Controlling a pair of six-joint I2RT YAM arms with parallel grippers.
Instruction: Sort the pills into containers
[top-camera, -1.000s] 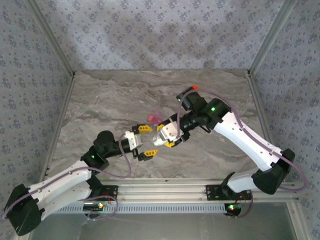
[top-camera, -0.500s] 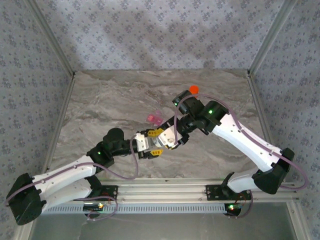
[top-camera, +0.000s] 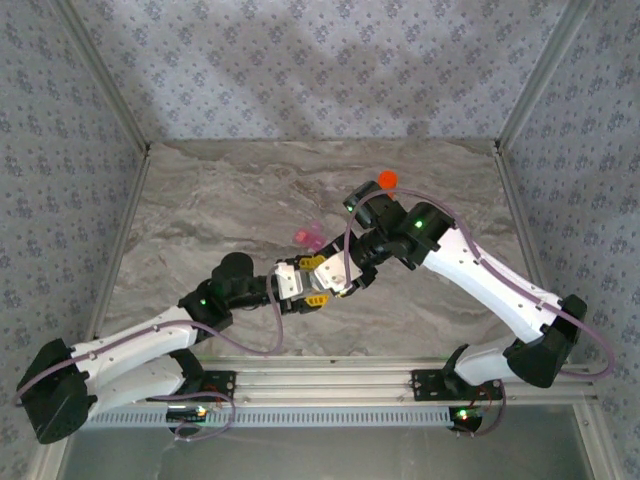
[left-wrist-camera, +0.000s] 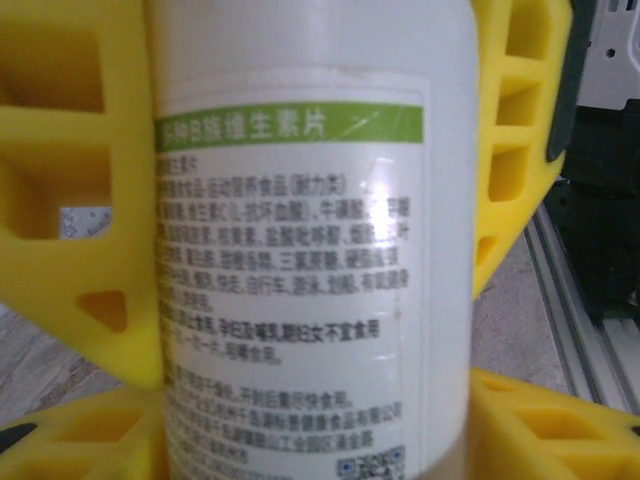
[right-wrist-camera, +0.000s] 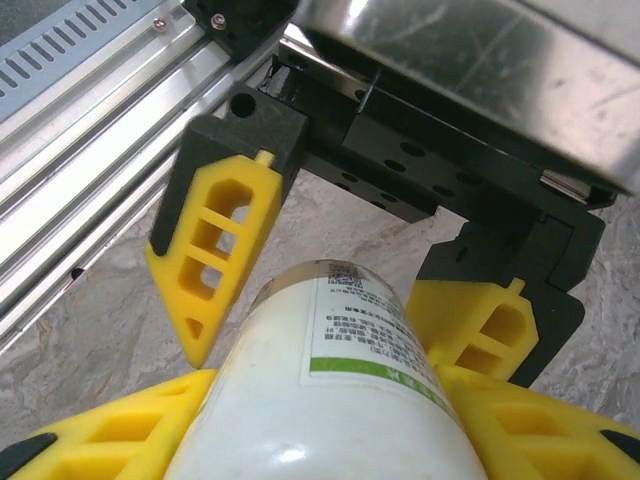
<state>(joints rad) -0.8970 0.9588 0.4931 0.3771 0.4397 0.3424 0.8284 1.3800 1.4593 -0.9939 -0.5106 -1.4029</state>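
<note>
Marble table (top-camera: 200, 200); left hand (top-camera: 312, 288) closing on bottle, right hand (top-camera: 336, 272) part-open, gripping it (left-wrist-camera: 300, 250).

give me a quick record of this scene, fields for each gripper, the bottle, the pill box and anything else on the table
left gripper: closing on the bottle
right gripper: closed on the same bottle, from the opposite end
bottle: white, label with a green band, held by the right gripper, between the left one's fingers
pill box: pink, on the table just beyond the grippers, untouched
orange object: small, far side, beside the right arm
</note>
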